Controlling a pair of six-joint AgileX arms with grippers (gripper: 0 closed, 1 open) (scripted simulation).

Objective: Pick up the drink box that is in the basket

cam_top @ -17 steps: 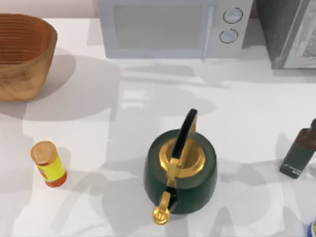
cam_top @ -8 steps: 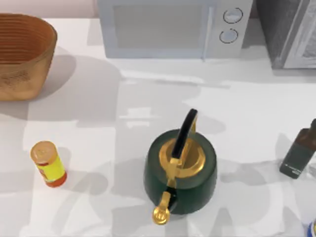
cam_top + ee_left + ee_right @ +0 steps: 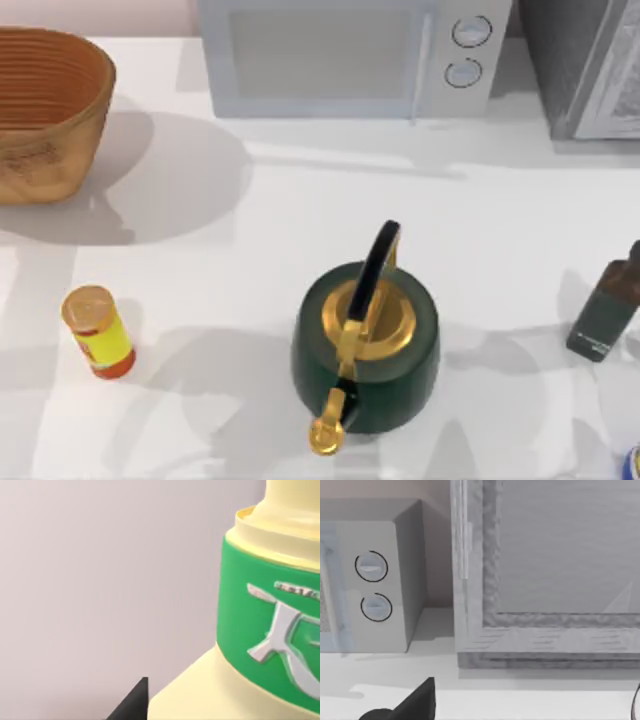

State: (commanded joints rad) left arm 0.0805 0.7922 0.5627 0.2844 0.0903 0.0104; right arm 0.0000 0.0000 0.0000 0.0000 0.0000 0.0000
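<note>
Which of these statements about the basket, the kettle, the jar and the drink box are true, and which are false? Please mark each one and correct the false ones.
1. The wicker basket stands at the far left corner of the table. True.
2. The green kettle lies tipped on its side. False: it stands upright, with its golden lid on top.
3. The yellow-and-red jar is inside the basket. False: it stands on the white table, nearer than the basket.
4. In the left wrist view, the drink box appears very close, showing a green patch with a white mark. True.
5. A microwave stands at the back of the table. True.
</note>
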